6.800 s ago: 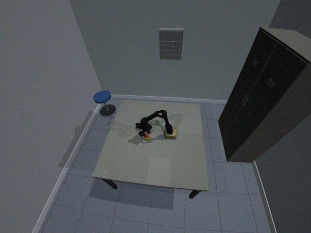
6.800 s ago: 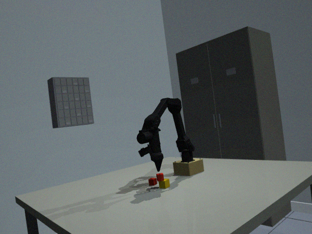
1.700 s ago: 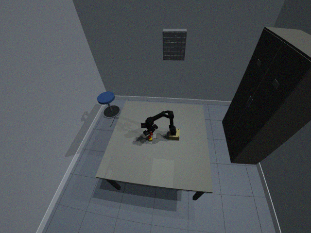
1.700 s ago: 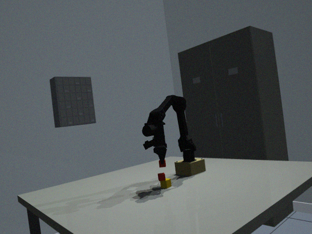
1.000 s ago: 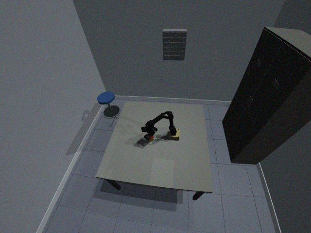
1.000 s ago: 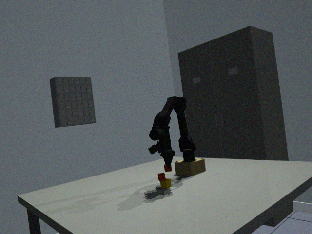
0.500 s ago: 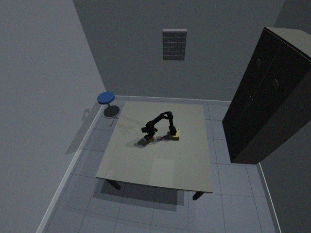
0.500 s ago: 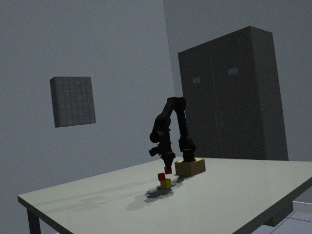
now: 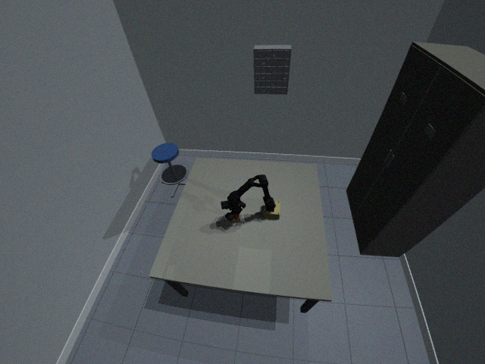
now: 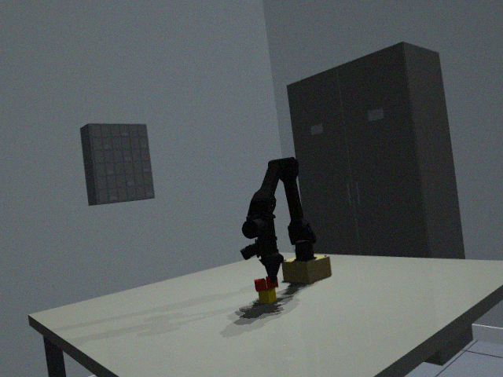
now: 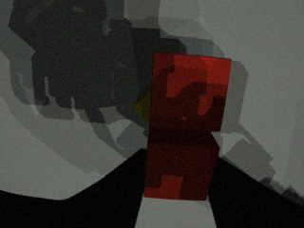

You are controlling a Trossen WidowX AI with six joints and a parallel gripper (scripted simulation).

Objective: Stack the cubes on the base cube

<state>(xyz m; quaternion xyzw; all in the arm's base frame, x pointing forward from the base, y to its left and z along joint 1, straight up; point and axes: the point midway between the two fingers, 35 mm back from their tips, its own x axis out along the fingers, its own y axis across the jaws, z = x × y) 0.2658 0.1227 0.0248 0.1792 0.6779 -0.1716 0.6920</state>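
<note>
The yellow base cube (image 10: 267,296) stands on the table (image 10: 365,316) (image 9: 255,266); in the wrist view only a yellow sliver (image 11: 142,105) of it shows. One red cube (image 10: 260,284) (image 11: 190,90) sits on its top at the left corner. My gripper (image 10: 271,279) (image 9: 234,214) (image 11: 177,159) points straight down and is shut on the second red cube (image 10: 272,283) (image 11: 178,173). It holds this cube right beside the first one, at the same height, over the base cube's opposite corner. I cannot tell whether the held cube touches the base cube or the other red cube.
The arm's foot stands on a tan block (image 10: 306,271) (image 9: 276,210) just behind the cubes. A dark cabinet (image 9: 414,149) (image 10: 365,162) stands to the right of the table, and a blue stool (image 9: 164,152) at its far left corner. A grey panel (image 9: 272,69) (image 10: 116,162) hangs on the wall.
</note>
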